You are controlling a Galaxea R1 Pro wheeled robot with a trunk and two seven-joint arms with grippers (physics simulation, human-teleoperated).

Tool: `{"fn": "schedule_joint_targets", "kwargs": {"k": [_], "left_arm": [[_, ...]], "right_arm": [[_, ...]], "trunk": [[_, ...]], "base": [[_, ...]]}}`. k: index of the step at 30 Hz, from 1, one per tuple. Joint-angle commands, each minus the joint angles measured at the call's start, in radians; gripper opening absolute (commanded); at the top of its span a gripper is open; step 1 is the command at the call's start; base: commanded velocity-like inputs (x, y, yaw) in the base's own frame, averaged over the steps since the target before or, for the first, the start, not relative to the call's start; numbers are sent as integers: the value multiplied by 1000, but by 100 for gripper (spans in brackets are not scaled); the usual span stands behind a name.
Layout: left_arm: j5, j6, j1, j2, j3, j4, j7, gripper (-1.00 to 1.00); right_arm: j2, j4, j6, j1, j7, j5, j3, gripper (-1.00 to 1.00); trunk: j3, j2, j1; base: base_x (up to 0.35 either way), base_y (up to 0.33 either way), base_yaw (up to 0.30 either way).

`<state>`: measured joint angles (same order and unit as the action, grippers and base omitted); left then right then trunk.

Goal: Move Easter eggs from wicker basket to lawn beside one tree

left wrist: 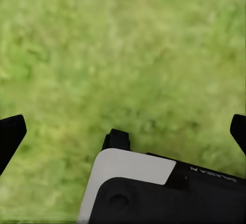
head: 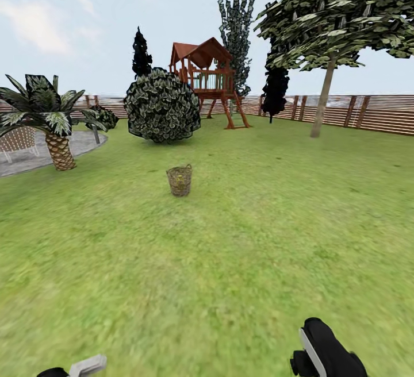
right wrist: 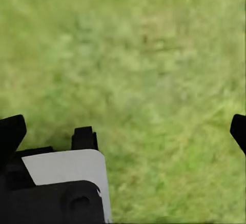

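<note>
From the head camera, you have the brown open-weave wicker basket [head: 179, 180] standing upright well ahead on the mottled green lawn [head: 241, 250], with a fleck of yellow inside that is likely the Easter eggs, too small to count. The tall tree with the pale grey-brown trunk [head: 323, 101] stands far off to the right near the brown slatted wooden fence [head: 379, 114], well apart from the basket, so each carry will be long; an egg held loosely could slip on the way. The round dark bush [head: 161, 106] and the short palm [head: 53, 121] are nearer but are not your tree. Driving up too fast, you could nudge the light basket over. Your left wrist camera gives what the head cannot: the left gripper [left wrist: 123, 131] fingertips at the frame's edges, spread wide, bare grass between them. Your right wrist camera shows the right gripper [right wrist: 123, 131] likewise spread wide and empty over grass.
</note>
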<state>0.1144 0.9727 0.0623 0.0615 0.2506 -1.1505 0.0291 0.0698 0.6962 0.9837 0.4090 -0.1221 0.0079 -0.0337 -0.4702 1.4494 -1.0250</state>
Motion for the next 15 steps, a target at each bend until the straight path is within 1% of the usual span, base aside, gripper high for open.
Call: {"fn": "schedule_joint_targets", "kwargs": {"k": [1,2,3,5,6,7,9,10,11,13,15], "left_arm": [[6,4,1,-1,1,3,3,100],[4,2,1,-2,0,11,5,100],[2,1,1,-4,0,19,7,100],[-9,0,2,-6,0,54,26,100],[-17,0,8,-6,0,91,45,100],[-26,-2,37,-5,0,182,81,100],[-30,-5,117,-4,0,314,116,100],[-30,-5,158,-4,0,354,123,100],[-30,-5,211,-4,1,390,133,100],[-30,-6,233,-6,1,398,139,100],[-31,-5,241,-10,0,402,139,100]], "right_arm": [[-1,2,3,1,-3,41,0,100],[-3,3,1,1,-5,98,0,100],[-4,3,0,1,-6,129,-3,100],[-5,7,0,1,-10,165,-8,100],[-5,8,1,1,-11,173,-9,100],[-7,7,3,1,-12,181,-7,100],[-10,2,4,1,-10,185,-3,100],[-12,1,1,1,-9,184,-2,100],[-17,-1,-5,1,-9,184,-2,100],[-20,-1,-9,1,-9,186,-1,100],[-16,-1,-11,1,-5,183,-5,100]], "trunk": [[-1,1,0],[-1,1,0],[-1,1,0],[-1,1,0],[-1,1,0],[-1,1,0],[-1,1,0],[-1,1,0],[-1,1,0],[-1,1,0],[-1,1,0]], "base": [[0,0,3],[0,0,20],[0,0,13],[0,0,7],[0,0,3],[0,0,2],[0,0,1],[0,0,0],[0,0,0],[0,0,0],[0,0,0]]}}
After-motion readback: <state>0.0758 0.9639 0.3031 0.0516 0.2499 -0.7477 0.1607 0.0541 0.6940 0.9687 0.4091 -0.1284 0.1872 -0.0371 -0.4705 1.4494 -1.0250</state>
